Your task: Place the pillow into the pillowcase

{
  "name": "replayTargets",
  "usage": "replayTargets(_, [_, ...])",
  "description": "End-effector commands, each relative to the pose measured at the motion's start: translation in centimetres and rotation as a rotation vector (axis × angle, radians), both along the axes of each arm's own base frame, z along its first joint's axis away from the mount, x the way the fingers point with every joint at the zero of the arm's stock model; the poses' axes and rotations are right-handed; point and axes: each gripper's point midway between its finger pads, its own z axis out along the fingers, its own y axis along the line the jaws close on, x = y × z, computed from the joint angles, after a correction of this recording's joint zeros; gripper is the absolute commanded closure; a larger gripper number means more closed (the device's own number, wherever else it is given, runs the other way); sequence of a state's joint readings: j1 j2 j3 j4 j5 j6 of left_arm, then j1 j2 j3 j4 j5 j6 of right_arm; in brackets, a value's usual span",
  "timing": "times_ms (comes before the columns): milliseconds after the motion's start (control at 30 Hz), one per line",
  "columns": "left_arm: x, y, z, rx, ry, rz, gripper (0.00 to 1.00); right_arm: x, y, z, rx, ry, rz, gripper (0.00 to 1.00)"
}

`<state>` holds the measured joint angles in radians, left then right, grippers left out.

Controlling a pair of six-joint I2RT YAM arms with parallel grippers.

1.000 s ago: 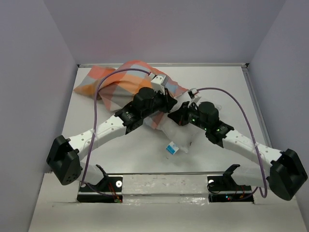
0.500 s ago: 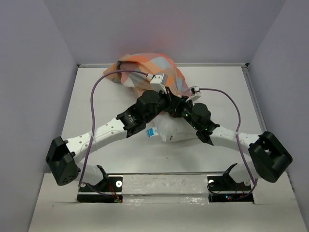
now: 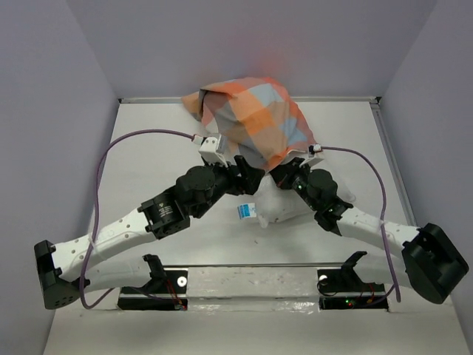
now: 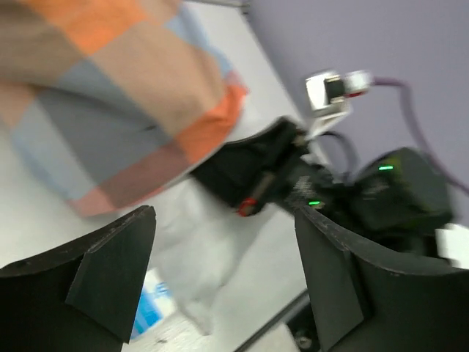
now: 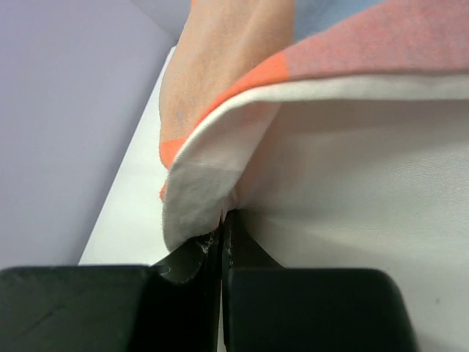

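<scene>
The checked pillowcase point(image 3: 255, 122) is held up at the back middle, draped over the upper part of the white pillow point(image 3: 279, 208). My right gripper point(image 3: 287, 174) is shut on the pillowcase's hem point(image 5: 192, 198), with the pillow point(image 5: 366, 191) right beside it. My left gripper point(image 3: 247, 177) stands open just left of the pillowcase and holds nothing. In the left wrist view its fingers point(image 4: 110, 268) spread wide over the pillow point(image 4: 198, 271), with the pillowcase point(image 4: 110, 95) above. A blue label point(image 3: 244, 212) sticks out at the pillow's near left corner.
Grey walls close in the table on three sides, with a raised rim point(image 3: 148, 99) along the back. Purple cables point(image 3: 140, 134) arch over both arms. A metal bar point(image 3: 251, 279) with the arm bases runs along the near edge.
My left gripper has opened, let go of the pillowcase and drawn back to the left. The pillowcase has swung right over the pillow, still in my right gripper.
</scene>
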<state>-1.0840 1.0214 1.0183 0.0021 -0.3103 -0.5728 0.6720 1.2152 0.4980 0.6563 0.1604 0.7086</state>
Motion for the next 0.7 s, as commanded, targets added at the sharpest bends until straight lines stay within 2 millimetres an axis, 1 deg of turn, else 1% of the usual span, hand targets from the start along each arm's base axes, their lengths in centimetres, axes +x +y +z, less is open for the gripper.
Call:
replayTargets(0, [2.7, 4.8, -8.2, 0.227, 0.036, 0.239, 0.16, -0.5, -1.0, 2.2, -0.067, -0.041, 0.018, 1.00])
replayTargets(33, [2.8, 5.0, -10.9, 0.277, 0.045, 0.247, 0.19, -0.9, -1.2, 2.1, -0.081, -0.025, 0.043, 1.00])
replayTargets(67, [3.1, 5.3, -12.4, 0.310, 0.052, 0.260, 0.20, -1.0, -1.6, 2.2, -0.088, -0.022, 0.045, 1.00])
replayTargets(100, [3.1, 5.3, -14.3, 0.359, 0.041, 0.244, 0.21, -1.7, -1.2, 2.4, -0.089, -0.023, 0.084, 1.00])
replayTargets(133, [3.6, 4.5, -15.4, 0.373, 0.034, 0.237, 0.22, -2.1, -1.5, 2.7, -0.096, -0.024, 0.094, 1.00])
replayTargets(167, [3.7, 4.3, -16.2, 0.394, 0.029, 0.234, 0.22, -2.4, -1.6, 2.9, -0.109, -0.027, 0.104, 1.00])
replayTargets(200, [4.1, 4.3, -18.1, 0.462, 0.020, 0.231, 0.22, -2.5, -1.8, 3.2, -0.113, -0.028, 0.112, 1.00])
replayTargets(233, [4.2, 4.1, -17.7, 0.440, 0.010, 0.235, 0.22, -3.0, -1.7, 3.5, -0.117, -0.032, 0.134, 1.00])
replayTargets(267, [4.7, 3.5, -18.3, 0.461, -0.010, 0.227, 0.22, -3.2, -2.2, 4.3, -0.122, -0.043, 0.135, 1.00])
replayTargets(367, [5.5, 2.1, -19.3, 0.501, -0.065, 0.191, 0.22, -3.7, -2.6, 4.8, -0.124, -0.041, 0.143, 1.00])
replayTargets(400, [5.4, 1.4, -20.3, 0.519, -0.064, 0.158, 0.22, -3.7, -2.6, 5.3, -0.120, -0.049, 0.156, 1.00])
replayTargets(433, [5.4, 0.9, -20.6, 0.523, -0.070, 0.136, 0.22, -3.8, -2.4, 5.3, -0.119, -0.043, 0.162, 1.00])
replayTargets(467, [5.4, -0.1, -20.3, 0.500, -0.094, 0.103, 0.22, -3.8, -2.4, 5.2, -0.116, -0.034, 0.165, 1.00])
replayTargets(533, [5.5, -1.0, -20.6, 0.492, -0.111, 0.073, 0.22, -3.6, -2.4, 5.4, -0.111, -0.036, 0.168, 1.00])
replayTargets(567, [5.6, -2.0, -20.9, 0.487, -0.127, 0.044, 0.22, -3.7, -2.3, 5.4, -0.107, -0.032, 0.174, 1.00])
replayTargets(667, [5.6, -3.5, -21.5, 0.477, -0.148, -0.008, 0.21, -3.6, -2.2, 5.8, -0.106, -0.041, 0.175, 1.00])
